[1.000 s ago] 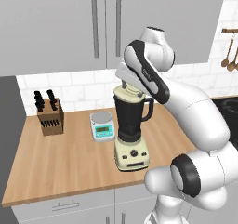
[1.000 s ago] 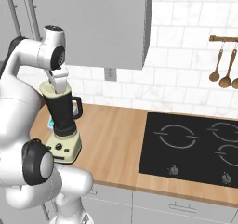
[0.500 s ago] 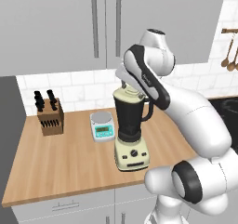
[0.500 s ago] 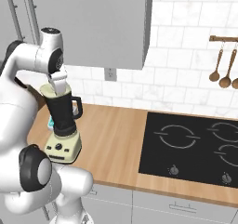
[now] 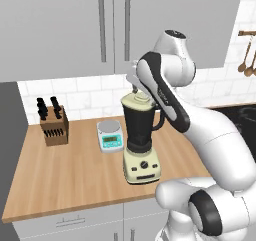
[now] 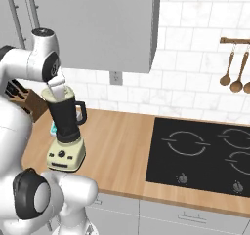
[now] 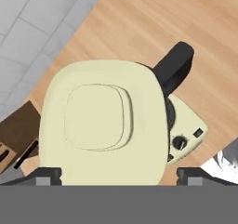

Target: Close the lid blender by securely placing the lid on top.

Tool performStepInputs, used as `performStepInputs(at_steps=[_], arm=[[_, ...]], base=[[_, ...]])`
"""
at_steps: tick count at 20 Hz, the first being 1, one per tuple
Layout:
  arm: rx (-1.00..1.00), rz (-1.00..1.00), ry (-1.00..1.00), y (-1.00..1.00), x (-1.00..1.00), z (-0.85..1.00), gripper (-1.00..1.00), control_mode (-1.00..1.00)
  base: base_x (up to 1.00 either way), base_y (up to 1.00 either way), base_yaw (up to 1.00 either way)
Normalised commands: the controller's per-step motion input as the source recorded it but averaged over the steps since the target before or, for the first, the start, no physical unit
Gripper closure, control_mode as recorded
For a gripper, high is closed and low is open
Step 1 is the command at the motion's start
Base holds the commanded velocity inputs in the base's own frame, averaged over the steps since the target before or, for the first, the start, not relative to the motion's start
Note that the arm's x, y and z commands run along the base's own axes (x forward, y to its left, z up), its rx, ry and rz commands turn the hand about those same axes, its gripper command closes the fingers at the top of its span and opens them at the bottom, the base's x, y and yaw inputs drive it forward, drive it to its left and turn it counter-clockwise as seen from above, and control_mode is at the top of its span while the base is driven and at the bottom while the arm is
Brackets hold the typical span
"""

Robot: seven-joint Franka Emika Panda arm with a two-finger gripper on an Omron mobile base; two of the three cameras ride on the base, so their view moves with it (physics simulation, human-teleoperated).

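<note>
The blender (image 5: 140, 133) stands on the wooden counter (image 5: 75, 175): a dark jar with a side handle on a cream base with dark knobs. The cream lid (image 5: 136, 100) sits on top of the jar. My gripper (image 5: 135, 87) hangs just above the lid, open. From the hand view, the lid (image 7: 102, 121) covers the jar top, the fingertips (image 7: 46, 174) stand wide on either side of it, and the gripper (image 7: 119, 175) holds nothing. The blender (image 6: 66, 127), the lid (image 6: 53, 95) and the gripper (image 6: 57, 85) also appear in the right base view.
A white and teal kitchen scale (image 5: 110, 135) sits just left of the blender, with a wooden knife block (image 5: 52, 125) further left. A black cooktop (image 6: 200, 153) lies to the right. Wooden utensils (image 6: 232, 70) hang on the wall. Grey cabinets (image 5: 110, 25) overhang the counter.
The fingers have spread wider apart, off the lid's sides. The lid stays on the jar, and the arm has shifted slightly.
</note>
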Motion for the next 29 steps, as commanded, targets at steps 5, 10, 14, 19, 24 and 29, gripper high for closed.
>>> performStepInputs(at_steps=[5, 10, 14, 19, 24, 29], arm=[[0.01, 0.00, -0.18, -0.05, -0.46, 0.00, -1.00, -1.00], [0.01, 0.00, -0.24, -0.51, -0.57, 0.00, -1.00, -1.00], [0.00, 0.00, -0.23, -0.84, -0.45, 0.00, -1.00, -1.00], [0.00, 0.00, -0.24, -0.75, -0.27, 0.00, -1.00, -1.00], [0.00, 0.00, -0.16, -0.44, -0.09, -0.01, -1.00, -1.00], [0.00, 0.00, -0.02, -0.12, 0.00, 0.00, -1.00, -1.00]], base=[[0.00, 0.00, 0.00], [0.00, 0.00, 0.00], [0.00, 0.00, 0.00], [0.00, 0.00, 0.00], [0.00, 0.00, 0.00], [0.00, 0.00, 0.00]])
